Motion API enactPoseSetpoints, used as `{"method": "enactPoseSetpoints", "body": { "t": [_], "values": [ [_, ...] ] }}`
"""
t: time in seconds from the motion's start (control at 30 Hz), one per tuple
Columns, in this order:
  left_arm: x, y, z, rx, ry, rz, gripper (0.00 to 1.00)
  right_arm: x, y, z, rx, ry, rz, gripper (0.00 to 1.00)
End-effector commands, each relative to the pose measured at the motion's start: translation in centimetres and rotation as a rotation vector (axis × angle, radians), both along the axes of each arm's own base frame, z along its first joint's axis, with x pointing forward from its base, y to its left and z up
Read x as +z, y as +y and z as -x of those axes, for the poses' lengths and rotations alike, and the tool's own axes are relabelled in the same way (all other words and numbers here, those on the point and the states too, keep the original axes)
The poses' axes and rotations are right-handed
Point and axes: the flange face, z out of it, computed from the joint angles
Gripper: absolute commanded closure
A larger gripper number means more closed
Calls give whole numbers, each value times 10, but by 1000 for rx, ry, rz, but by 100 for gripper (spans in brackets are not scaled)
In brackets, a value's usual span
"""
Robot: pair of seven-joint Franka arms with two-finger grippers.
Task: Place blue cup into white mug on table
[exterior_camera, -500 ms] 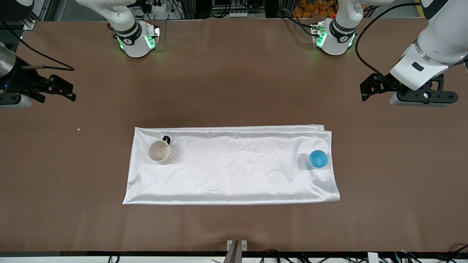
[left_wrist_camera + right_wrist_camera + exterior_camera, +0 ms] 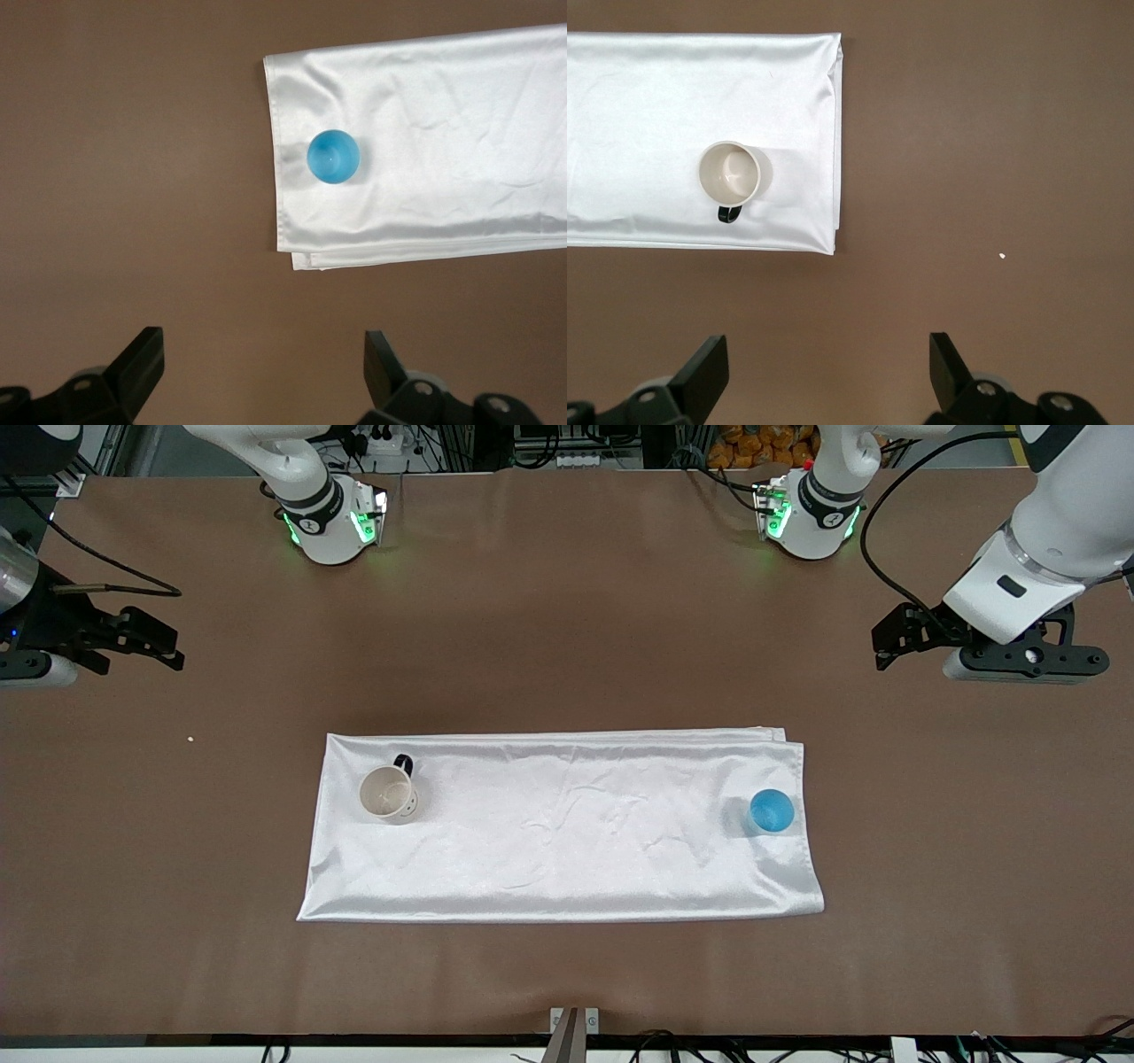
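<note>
Front view: the table carried a white cloth spread at its middle. The white mug stood upright on the cloth toward the right arm's end, its black handle turned away from the camera. The blue cup stood upright on the cloth toward the left arm's end, well apart from the mug. The left tool and the right tool each hung over bare table, waiting.

Left wrist view: left tool, fingers wide apart, holding nothing; blue cup near the cloth's edge.

Right wrist view: right tool, fingers wide apart, holding nothing; white mug empty; a pale speck lay on the table.
</note>
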Motion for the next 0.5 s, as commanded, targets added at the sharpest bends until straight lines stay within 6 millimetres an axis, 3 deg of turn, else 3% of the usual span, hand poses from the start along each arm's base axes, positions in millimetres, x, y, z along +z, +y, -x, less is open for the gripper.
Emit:
{"method": "enactPoseSetpoints", "body": {
  "t": [0.0, 0.2, 0.47],
  "values": [
    [5, 0, -2, -26, -2, -21, 0, -1, -2, -2, 2, 11, -21, 0],
    [4, 0, -3, -26, -1, -22, 0, -13, 0, -3, 5, 39, -22, 0],
    [-21, -11, -13, -39, 37, -26, 0, -29, 0, -2, 6, 70, -23, 0]
  ]
}}
